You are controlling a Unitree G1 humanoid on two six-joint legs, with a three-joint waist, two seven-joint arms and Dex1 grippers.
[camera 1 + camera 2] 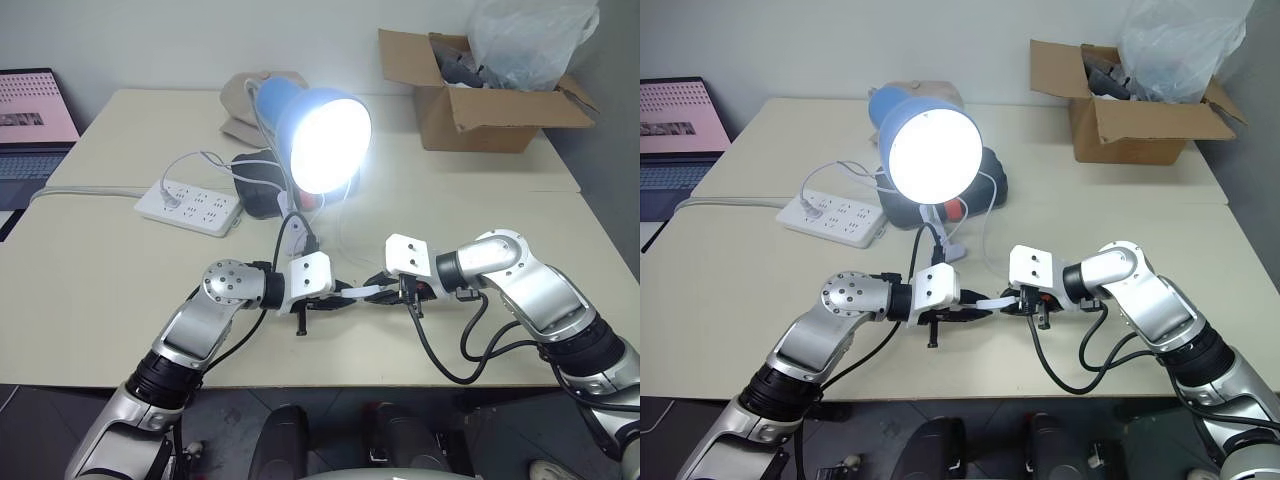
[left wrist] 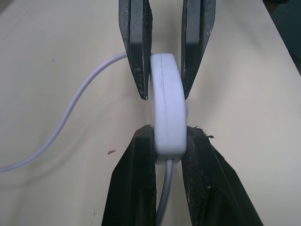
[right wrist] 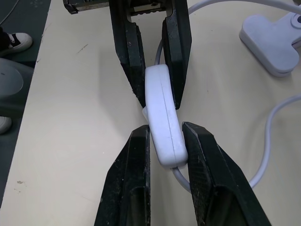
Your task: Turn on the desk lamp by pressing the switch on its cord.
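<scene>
Nearest, above the counter's [image 1: 90,330] front edge, the left hand [image 1: 335,300] and the right hand [image 1: 385,287] met tip to tip, each pinching one end of the switch [image 1: 364,292]. Both pairs of black fingers were pressed onto that small white oblong from opposite sides; it was smooth plastic with rounded corners and a seam along its length. Its button was hidden under the fingers [image 2: 136,61], so I could not make it out. The cord [image 2: 70,110] left each end of the switch as thin white cable and curved over the beige counter.

Behind the hands, at the middle of the counter, stood the desk lamp [image 1: 318,135], its blue cone shade glowing, the bulb a white glare. Its white clip base [image 3: 275,44] lay near the hands. A white power strip [image 1: 190,207] lay to the left. At the far right an open cardboard box [image 1: 480,95] held crumpled clear plastic and dark items I could not identify. A laptop [image 1: 35,125] was cut off at the far left.
</scene>
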